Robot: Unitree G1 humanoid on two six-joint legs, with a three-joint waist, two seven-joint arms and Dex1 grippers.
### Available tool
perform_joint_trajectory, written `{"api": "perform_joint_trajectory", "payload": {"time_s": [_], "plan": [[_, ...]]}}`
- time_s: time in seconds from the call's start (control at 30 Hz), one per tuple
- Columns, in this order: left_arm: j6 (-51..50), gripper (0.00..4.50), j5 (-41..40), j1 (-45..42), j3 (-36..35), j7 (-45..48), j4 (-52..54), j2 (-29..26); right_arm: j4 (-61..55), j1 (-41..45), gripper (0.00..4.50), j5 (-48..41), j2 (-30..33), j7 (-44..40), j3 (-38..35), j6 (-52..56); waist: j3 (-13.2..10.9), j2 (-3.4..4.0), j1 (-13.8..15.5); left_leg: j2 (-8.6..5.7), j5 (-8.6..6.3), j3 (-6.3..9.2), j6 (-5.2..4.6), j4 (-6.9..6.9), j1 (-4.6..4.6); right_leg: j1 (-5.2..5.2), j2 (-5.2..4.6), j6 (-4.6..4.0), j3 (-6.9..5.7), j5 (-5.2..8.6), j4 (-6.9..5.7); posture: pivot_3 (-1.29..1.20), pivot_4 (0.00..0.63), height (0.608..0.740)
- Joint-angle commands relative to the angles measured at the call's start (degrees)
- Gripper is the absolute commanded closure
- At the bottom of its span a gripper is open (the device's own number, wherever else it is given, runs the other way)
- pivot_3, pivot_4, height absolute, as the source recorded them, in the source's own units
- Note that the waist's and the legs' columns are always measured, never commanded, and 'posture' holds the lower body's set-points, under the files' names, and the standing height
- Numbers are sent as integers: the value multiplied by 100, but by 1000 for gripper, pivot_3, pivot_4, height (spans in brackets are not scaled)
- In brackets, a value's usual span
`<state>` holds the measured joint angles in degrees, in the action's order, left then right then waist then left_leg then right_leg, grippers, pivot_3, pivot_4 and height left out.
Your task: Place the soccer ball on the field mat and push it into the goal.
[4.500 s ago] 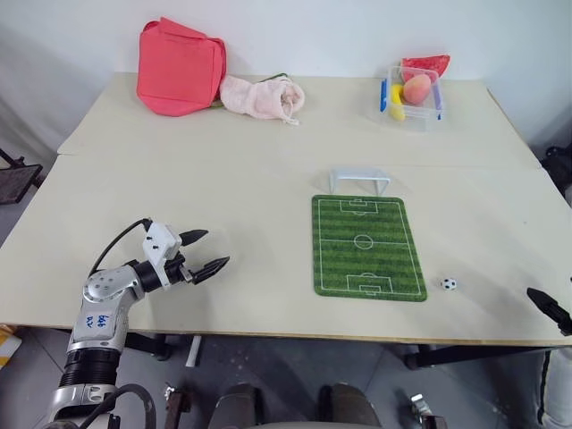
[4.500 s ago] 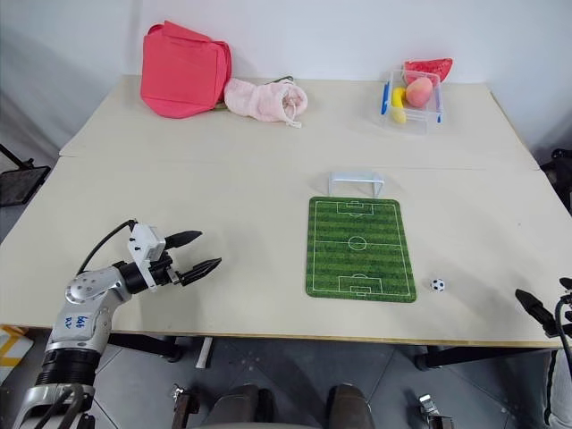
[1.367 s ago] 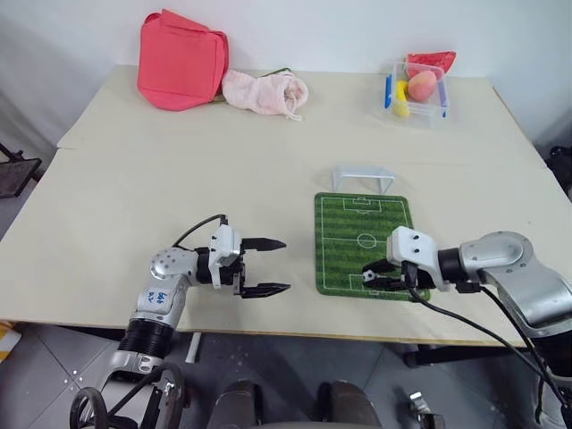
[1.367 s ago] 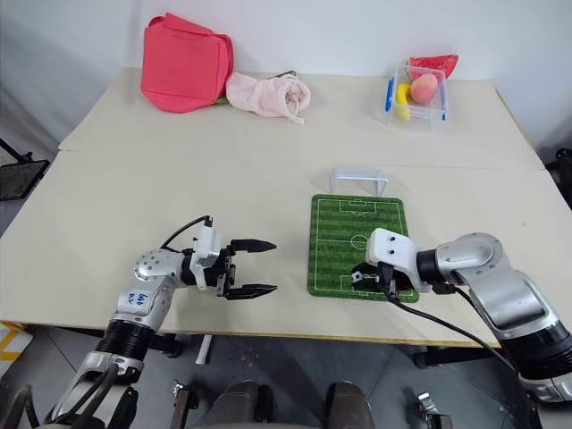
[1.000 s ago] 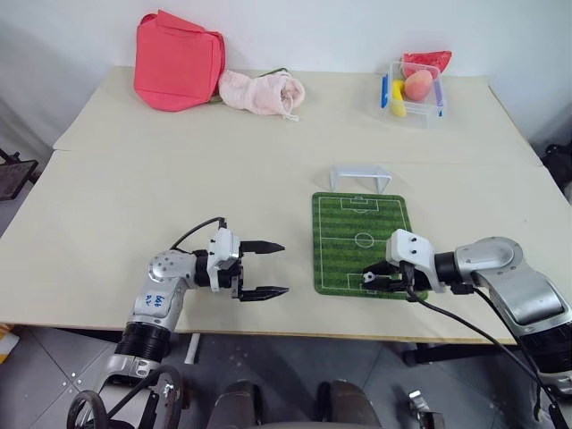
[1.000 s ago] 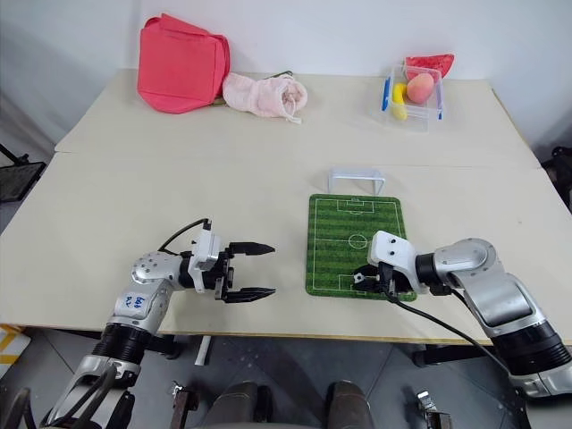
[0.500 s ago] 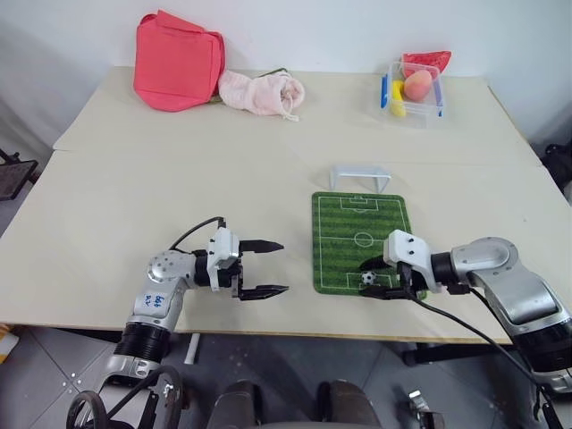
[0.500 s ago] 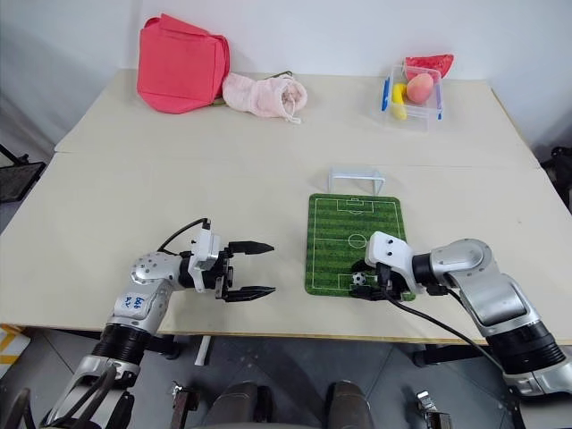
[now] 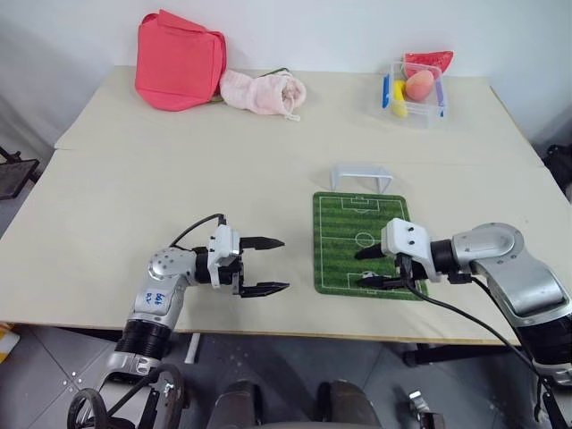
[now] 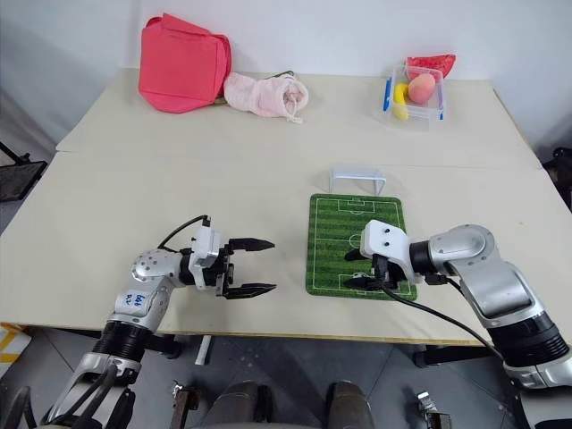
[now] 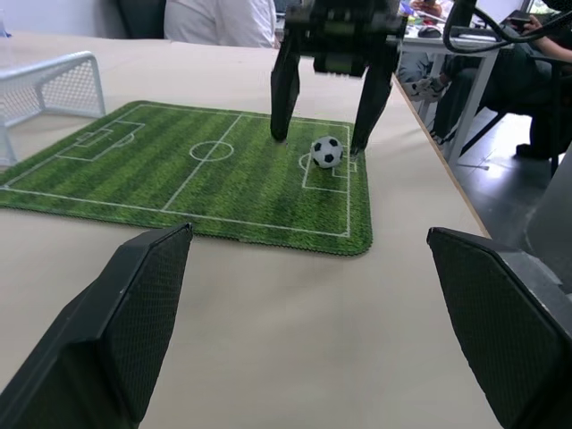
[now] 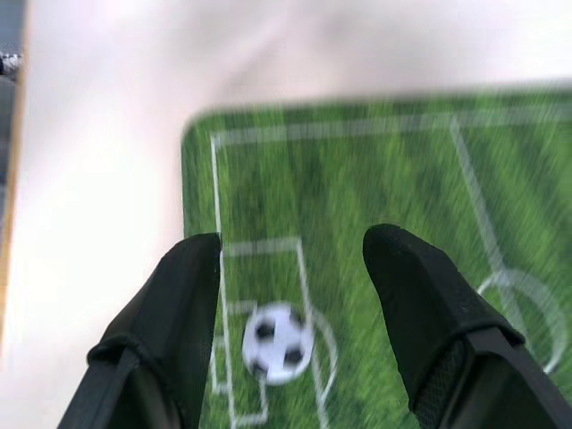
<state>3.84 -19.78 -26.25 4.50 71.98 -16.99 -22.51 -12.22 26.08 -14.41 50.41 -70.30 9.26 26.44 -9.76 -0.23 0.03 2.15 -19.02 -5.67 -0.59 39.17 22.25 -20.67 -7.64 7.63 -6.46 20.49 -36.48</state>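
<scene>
Resting on field mat [image 9: 362,241] (near-end box), soccer ball [image 11: 327,151], right pincer [image 9: 365,267] released above it, left pincer [image 9: 275,265] released over tabletop [image 9: 179,179].

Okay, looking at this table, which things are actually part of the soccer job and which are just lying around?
Part of the job: soccer ball, lying on the field mat; the goal at the mat's far end; right pincer, open over the ball.

Just lying about: red bag, pink pouch, clear box of toy fruits.

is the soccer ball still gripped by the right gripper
No, the soccer ball lies on the field mat between the open fingers of the right gripper, touching neither.
</scene>
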Motion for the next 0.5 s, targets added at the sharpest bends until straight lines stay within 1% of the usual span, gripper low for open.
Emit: {"api": "perform_joint_trajectory", "payload": {"time_s": [0.03,0.07,0.27,0.3,0.37,0.5], "plan": [[101,0,-9,-96,-8,21,-76,38,-637,-103,2135,-332,240,-3,-417,285,0,0,11,-2,0,6,0,0,1,1,-2,0,-5,0,0,0,150,740],[109,0,-8,-115,-4,27,-101,45,-772,-219,2350,-396,306,-14,-508,306,0,0,20,-3,0,8,0,0,2,2,-2,0,-6,0,1,0,150,740],[152,0,-16,-201,12,113,-224,67,-1214,-1099,4414,-538,566,9,-901,146,-4,-6,54,-11,0,18,-1,0,8,5,-5,0,-18,0,4,0,150,740],[155,0,-15,-212,8,124,-240,65,-1258,-1168,4489,-556,583,21,-921,148,-4,-6,64,-11,0,18,-1,0,8,5,-5,0,-18,0,4,0,150,740],[160,0,-11,-238,6,144,-278,65,-1290,-1348,4489,-588,549,76,-925,167,-4,-6,51,-11,0,15,-1,1,7,5,-5,0,-16,0,4,0,150,740],[169,0,-1,-289,27,198,-333,73,-750,-1382,4489,-352,287,254,-646,-112,-6,-10,23,-9,0,15,0,1,5,7,-3,0,-17,0,3,0,150,740]]}}
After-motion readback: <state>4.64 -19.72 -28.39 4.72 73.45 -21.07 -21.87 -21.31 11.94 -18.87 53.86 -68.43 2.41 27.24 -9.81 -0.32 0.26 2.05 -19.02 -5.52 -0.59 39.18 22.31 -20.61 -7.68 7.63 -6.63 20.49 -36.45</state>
